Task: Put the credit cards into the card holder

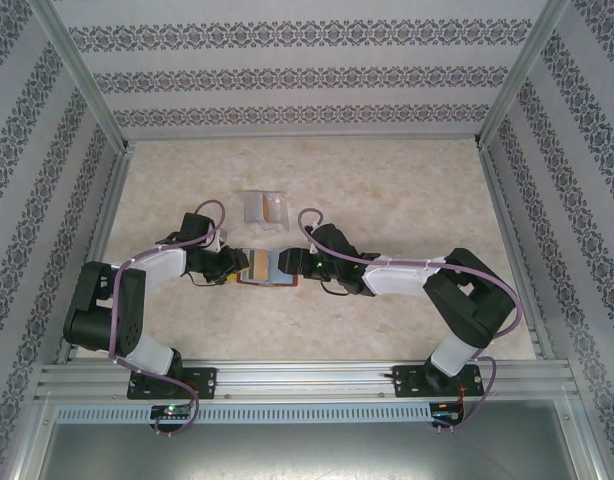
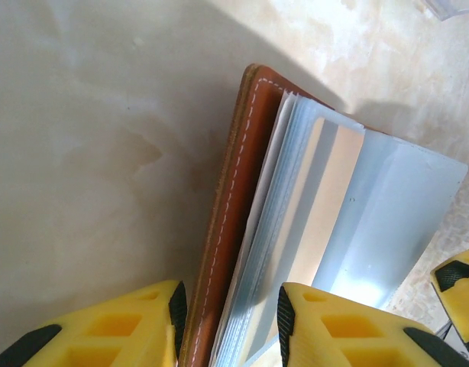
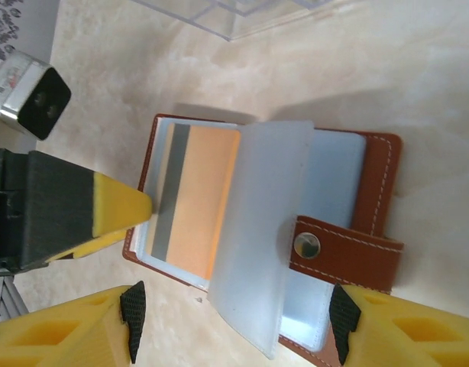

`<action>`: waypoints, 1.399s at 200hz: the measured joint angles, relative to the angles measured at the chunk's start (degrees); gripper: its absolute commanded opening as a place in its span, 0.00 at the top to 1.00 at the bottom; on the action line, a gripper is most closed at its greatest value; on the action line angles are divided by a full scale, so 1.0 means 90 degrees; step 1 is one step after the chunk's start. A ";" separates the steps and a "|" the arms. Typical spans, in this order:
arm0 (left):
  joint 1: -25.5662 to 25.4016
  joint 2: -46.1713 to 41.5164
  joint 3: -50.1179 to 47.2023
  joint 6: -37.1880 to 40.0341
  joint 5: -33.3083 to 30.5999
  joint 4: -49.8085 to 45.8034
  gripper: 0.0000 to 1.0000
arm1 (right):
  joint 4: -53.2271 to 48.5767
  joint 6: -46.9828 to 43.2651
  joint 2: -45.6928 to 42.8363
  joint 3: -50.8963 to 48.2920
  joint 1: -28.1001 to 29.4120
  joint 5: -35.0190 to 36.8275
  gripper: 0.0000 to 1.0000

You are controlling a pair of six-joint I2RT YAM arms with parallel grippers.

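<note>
The card holder [image 1: 270, 268] lies open on the table between my two grippers. It is reddish-brown leather [image 3: 378, 180] with a snap tab [image 3: 341, 248] and greyish-blue pockets. An orange-tan credit card [image 3: 200, 202] with a grey stripe sits in a left-hand pocket, also seen as the tan card [image 2: 331, 195]. My left gripper [image 2: 231, 317] is part open around the holder's left cover [image 2: 234, 191] and pocket stack; one of its fingers [image 3: 116, 210] rests on that edge. My right gripper [image 3: 236, 325] is open, straddling the holder's near edge, with a loose pocket leaf [image 3: 261, 252] standing between its jaws.
A clear plastic box [image 1: 264, 207] stands just beyond the holder, its corner showing as a clear edge [image 3: 242, 15]. Patterned walls and metal rails [image 1: 297, 375] enclose the marbled table. A right finger [image 2: 457, 287] shows at the left wrist view's lower right.
</note>
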 measured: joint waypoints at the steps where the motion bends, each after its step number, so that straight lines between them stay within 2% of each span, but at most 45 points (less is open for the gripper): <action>1: 0.0000 0.0000 0.0000 0.0000 -0.0002 0.0000 0.61 | 0.0002 0.0007 0.0000 0.0000 0.0005 0.0000 0.33; 91: 0.0000 0.0000 0.0000 -0.0002 -0.0002 -0.0017 0.61 | 0.0296 0.0401 0.0563 0.0070 0.0355 -0.0102 0.33; 175: 0.0000 0.0000 0.0000 -0.0007 0.0036 -0.0012 0.60 | 0.0563 0.0301 0.1132 0.0962 0.0474 -0.0515 0.33; 198: 0.0000 -0.0027 -0.0049 -0.0070 0.0141 0.0090 0.46 | 0.0619 0.0299 0.1302 0.1171 0.0593 -0.0612 0.33; 231: 0.0092 -0.0172 -0.0214 -0.0202 -0.0080 0.0126 0.28 | 0.0636 0.0299 0.1379 0.1268 0.0610 -0.0668 0.33; 244: 0.0199 -0.0347 -0.0262 -0.0255 -0.0226 0.0100 0.14 | 0.0695 0.0306 0.1392 0.1338 0.0600 -0.0658 0.33; 247: 0.0245 -0.0415 -0.0270 -0.0248 -0.0267 0.0080 0.05 | 0.0709 0.0306 0.1394 0.1360 0.0600 -0.0665 0.33; 250: 0.0270 -0.0459 -0.0279 -0.0274 -0.0318 0.0063 0.00 | 0.0736 0.0313 0.1399 0.1379 0.0597 -0.0646 0.33; 280: 0.0491 -0.0872 -0.0282 -0.0277 -0.0721 -0.0199 0.01 | 0.0979 0.0357 0.1469 0.1518 0.0585 -0.0602 0.33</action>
